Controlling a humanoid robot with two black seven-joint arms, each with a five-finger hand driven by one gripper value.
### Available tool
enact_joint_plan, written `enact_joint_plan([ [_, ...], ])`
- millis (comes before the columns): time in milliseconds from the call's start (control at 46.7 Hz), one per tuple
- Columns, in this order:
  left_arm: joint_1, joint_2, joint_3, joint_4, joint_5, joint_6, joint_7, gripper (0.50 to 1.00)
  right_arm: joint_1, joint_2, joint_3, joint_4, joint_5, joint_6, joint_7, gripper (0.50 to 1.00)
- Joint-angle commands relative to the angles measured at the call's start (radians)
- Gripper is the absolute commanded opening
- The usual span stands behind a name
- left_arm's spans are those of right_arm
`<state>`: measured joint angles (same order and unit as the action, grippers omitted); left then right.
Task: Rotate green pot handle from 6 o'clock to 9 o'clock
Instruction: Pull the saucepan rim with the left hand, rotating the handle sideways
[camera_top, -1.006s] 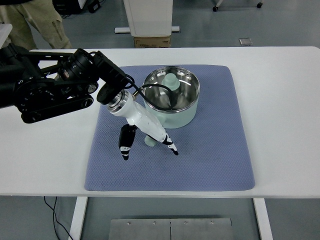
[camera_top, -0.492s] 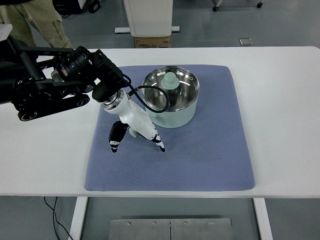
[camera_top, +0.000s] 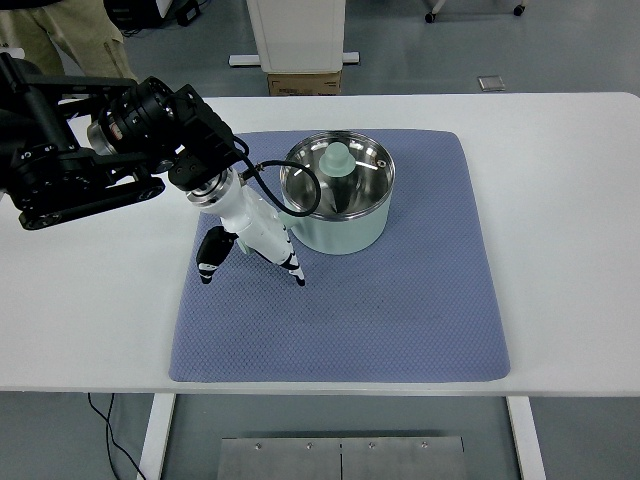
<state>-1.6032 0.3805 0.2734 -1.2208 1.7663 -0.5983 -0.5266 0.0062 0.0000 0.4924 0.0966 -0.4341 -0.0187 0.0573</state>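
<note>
White rectangular worktop (camera_top: 560, 230) spans the view. Blue-grey textured fabric mat (camera_top: 400, 320) lies flat at its centre, corners rounded. Beyond the far edge: a white cabinet base (camera_top: 296, 32) on the grey floor (camera_top: 420, 60), with a brown cardboard box (camera_top: 304, 83) just in front of it. Small grey floor plate (camera_top: 491, 84) to the right. Person's khaki trouser legs (camera_top: 70, 38) at upper left. Black cable (camera_top: 105, 425) hangs under the near-left edge.

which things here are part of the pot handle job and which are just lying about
Part of the job:
- green pot
- left hand, low beside the pot's left side, where the handle can partly be seen
- blue mat under the pot

Just lying about:
- cardboard box on the floor
- person standing behind the table
</note>
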Motion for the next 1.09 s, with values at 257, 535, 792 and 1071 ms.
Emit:
enact_joint_plan([
  [257,-0.021,0.001,0.044,0.014,0.050,0.005,-0.010,1.000,0.000,0.000,0.000,0.000,0.000,0.000,0.001,1.000],
  [535,-0.032,0.003,0.072,0.053,0.099,0.031,-0.009,1.000,0.000,0.000,0.000,0.000,0.000,0.000,0.001,1.000],
  [792,-0.032,0.001,0.106,0.095,0.150,0.072,-0.009,1.000,0.000,0.000,0.000,0.000,0.000,0.000,-0.001,1.000],
  [1071,-0.032,0.001,0.112,0.122,0.231,0.095,-0.004,1.000,0.000,0.000,0.000,0.000,0.000,0.000,0.001,1.000],
])
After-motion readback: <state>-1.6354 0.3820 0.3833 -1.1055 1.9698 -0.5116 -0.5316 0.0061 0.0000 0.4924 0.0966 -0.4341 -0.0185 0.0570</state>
